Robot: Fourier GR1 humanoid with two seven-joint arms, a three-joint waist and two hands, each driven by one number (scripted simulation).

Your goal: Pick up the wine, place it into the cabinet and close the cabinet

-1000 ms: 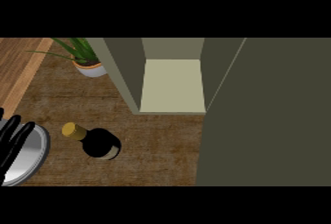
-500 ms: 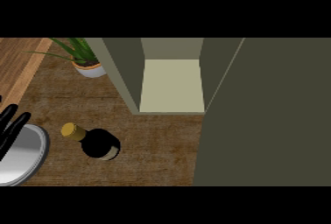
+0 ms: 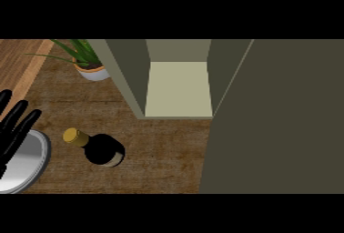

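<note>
Now | cabinet [image 3: 178,91] open | wine [image 3: 101,149] upright on counter [image 3: 161,150] | L hand [image 3: 13,129] open

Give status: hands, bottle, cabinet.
Left robot hand open at left edge, holding nothing; right hand not in view. Wine bottle upright on counter, untouched. Cabinet open, nothing between it and bottle.

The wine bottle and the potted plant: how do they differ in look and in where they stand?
The wine bottle is dark with a gold cap; the potted plant has green leaves in a pale, orange-rimmed pot. The wine bottle stands nearer the robot, in front of the open cabinet; the potted plant stands farther back, to the cabinet's left. Both stand upright on the wooden counter, untouched.
</note>
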